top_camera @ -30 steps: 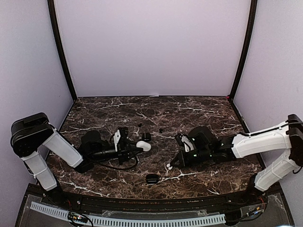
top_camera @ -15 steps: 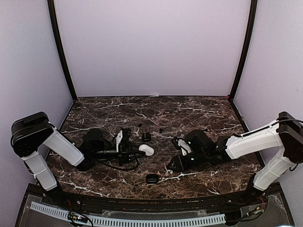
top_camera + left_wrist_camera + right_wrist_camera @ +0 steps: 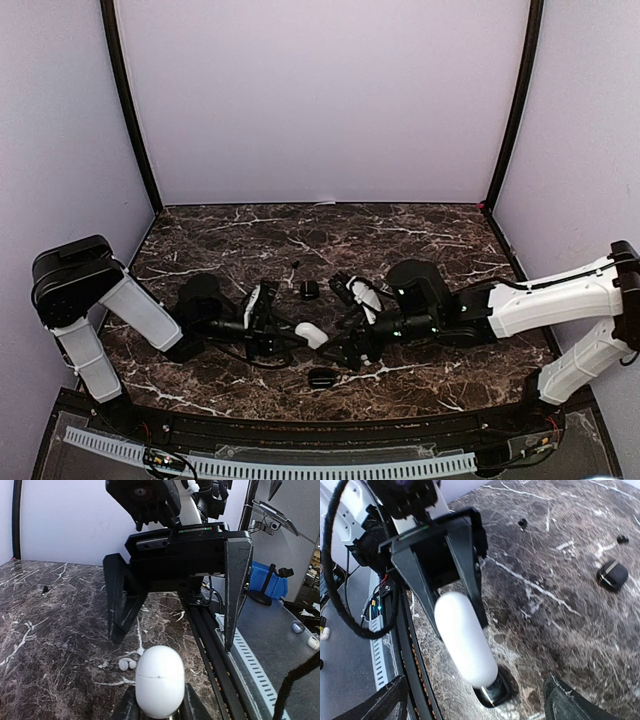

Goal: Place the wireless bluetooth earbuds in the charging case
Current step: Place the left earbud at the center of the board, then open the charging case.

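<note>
At mid-worktop (image 3: 420, 240), the left hand (image 3: 296, 333) clamps the shut white charging case (image 3: 159, 680). The right hand (image 3: 172, 640) gapes wide, facing it. Two white earbuds (image 3: 126, 664) lie loose just beyond the case.

I count two grippers, the left gripper (image 3: 159, 711) and the right gripper (image 3: 172, 641). There are three cases. One is a white case (image 3: 159, 680). A black case (image 3: 322, 378) sits at lower centre of the overhead view, and a second black case (image 3: 309, 289) sits just above the middle. Two white earbuds (image 3: 127, 664) lie together. I can make out two black earbuds (image 3: 522, 523) at the upper right of the right wrist view.
</note>
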{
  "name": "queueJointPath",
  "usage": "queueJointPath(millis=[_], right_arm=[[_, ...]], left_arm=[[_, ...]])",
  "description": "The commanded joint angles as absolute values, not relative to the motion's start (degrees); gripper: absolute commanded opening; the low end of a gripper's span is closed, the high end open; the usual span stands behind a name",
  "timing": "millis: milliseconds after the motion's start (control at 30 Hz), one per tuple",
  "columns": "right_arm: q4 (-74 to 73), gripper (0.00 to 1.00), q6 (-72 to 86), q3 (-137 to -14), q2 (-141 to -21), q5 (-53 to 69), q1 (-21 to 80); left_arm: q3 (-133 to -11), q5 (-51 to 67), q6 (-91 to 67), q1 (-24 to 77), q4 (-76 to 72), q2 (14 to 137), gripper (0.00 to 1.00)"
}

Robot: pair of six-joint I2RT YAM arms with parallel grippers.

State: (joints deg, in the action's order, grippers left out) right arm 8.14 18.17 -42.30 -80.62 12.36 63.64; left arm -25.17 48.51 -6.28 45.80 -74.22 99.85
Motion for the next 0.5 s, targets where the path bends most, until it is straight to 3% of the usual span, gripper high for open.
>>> queueJointPath(millis=[0, 467], right_arm=[[11.1, 0.94, 12.9, -44.8, -82.7, 13.6, 64.6], [10.6, 0.93, 11.3, -46.1, -83.9, 8.4, 64.7]], left_arm=[[-26.1, 55.3, -8.5, 45.6, -78.9, 100.4, 0.18], [-27.7, 62.1, -12.8, 45.6, -82.4, 103.3, 0.18]])
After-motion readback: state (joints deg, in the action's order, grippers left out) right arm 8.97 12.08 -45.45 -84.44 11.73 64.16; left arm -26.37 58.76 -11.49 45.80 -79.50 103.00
